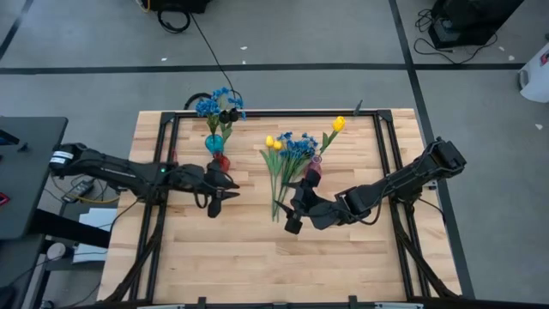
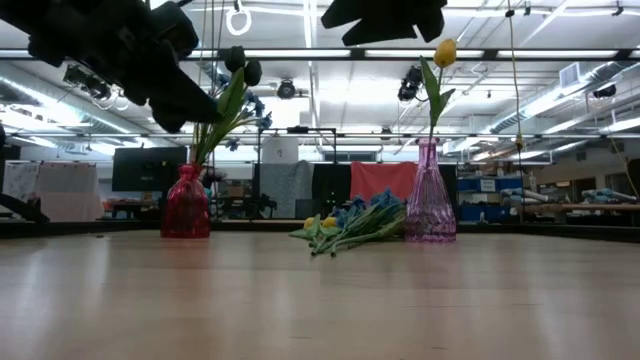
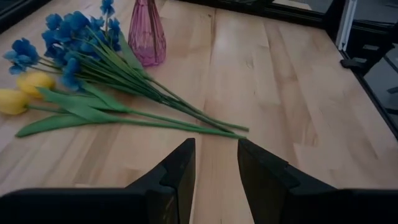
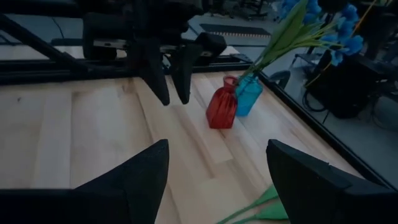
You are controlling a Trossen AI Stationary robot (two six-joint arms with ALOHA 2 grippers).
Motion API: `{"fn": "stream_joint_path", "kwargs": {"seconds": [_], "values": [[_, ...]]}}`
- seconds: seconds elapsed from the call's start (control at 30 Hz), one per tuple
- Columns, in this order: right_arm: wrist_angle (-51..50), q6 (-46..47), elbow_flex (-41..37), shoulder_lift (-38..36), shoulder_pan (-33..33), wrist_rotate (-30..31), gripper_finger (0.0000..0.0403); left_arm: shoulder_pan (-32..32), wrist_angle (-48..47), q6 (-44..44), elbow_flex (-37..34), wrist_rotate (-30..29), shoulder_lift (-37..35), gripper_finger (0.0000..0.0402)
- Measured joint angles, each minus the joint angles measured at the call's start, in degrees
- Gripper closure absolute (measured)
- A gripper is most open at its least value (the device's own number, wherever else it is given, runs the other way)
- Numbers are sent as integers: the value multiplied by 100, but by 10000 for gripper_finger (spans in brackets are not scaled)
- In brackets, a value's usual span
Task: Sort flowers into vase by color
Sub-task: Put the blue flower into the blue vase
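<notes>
A bunch of loose flowers point(image 1: 286, 167), blue blossom clusters and yellow tulips point(image 3: 25, 90) on green stems, lies flat on the table beside the pink vase point(image 1: 315, 163), which holds one yellow tulip point(image 2: 445, 52). A red vase point(image 2: 186, 205) holds dark tulips point(image 2: 240, 68). Next to it, a teal vase point(image 4: 249, 93) holds blue flowers point(image 1: 220, 105). My left gripper point(image 3: 214, 146) hovers open just left of the bunch's stem ends, holding nothing. My right gripper point(image 4: 217, 155) hangs open above the table by the stem ends point(image 1: 276, 213), facing the left gripper point(image 4: 168, 78).
A black metal frame point(image 1: 257, 113) runs along the table's far and side edges. Bare wood point(image 1: 257, 266) stretches toward the near edge. The red and teal vases stand close together at the far left, and the pink vase stands far of centre.
</notes>
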Motion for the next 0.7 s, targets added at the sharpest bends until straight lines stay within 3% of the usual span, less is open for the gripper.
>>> {"fn": "stream_joint_path", "kwargs": {"seconds": [0.47,0.57,0.7], "values": [[-528,128,-82,-4,-268,-339,165,0,852,89,0,-1,884,277],[-68,130,-398,-7,-428,-522,169,0,930,118,0,-2,886,277],[1325,131,-1149,-7,-689,-1030,171,0,1070,129,0,-2,884,277]]}}
